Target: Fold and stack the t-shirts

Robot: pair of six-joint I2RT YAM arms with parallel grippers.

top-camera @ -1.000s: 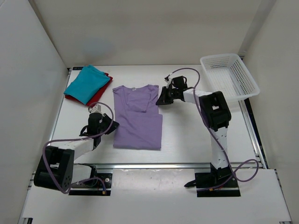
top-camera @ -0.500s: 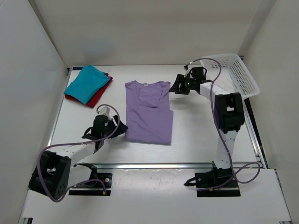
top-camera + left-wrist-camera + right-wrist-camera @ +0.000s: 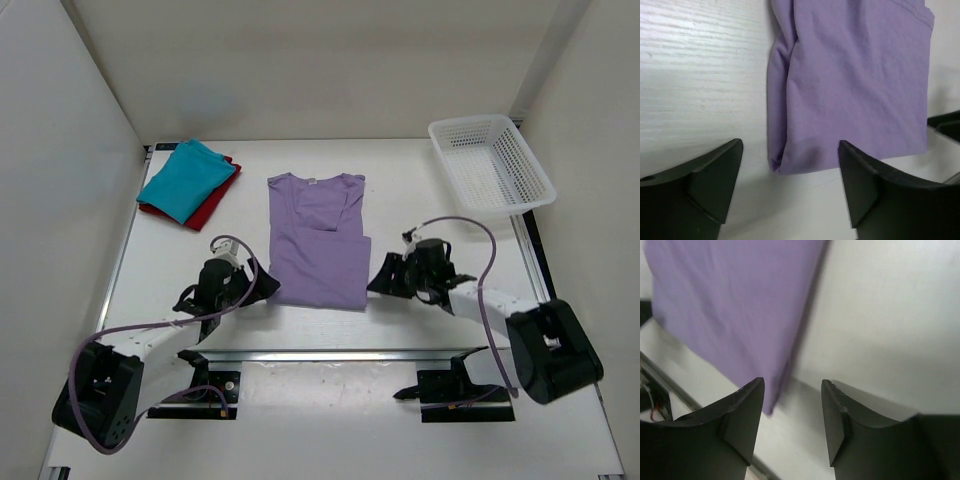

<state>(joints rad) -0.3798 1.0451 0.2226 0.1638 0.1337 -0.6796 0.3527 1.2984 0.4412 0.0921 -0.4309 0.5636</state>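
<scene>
The white table (image 3: 420, 190) carries everything, and the lavender t-shirt (image 3: 318, 240) takes up its middle: it lies flat with the neckline toward the far side and its sides turned in, so it reads as a tall narrow rectangle (one fold edge runs diagonally across the chest). The white mesh basket (image 3: 485, 165) sits at the far right corner, well apart from the shirts. At the far left corner the teal t-shirt (image 3: 185, 178) lies folded on top of the dark red t-shirt (image 3: 210, 207), of which only the edges show around it. Both arms reach low over the table toward the near hem of the lavender shirt. The left gripper (image 3: 257, 287) is at the near left corner with its jaws spread wide and nothing clamped; in the left wrist view that corner lies in the gap between the two black fingers (image 3: 715, 175), not pinched. The right gripper (image 3: 385, 277) is just beside the near right corner, jaws also apart and holding nothing; its wrist view shows the corner of the cloth ending just next to one finger (image 3: 747, 410), with bare table between the two.
</scene>
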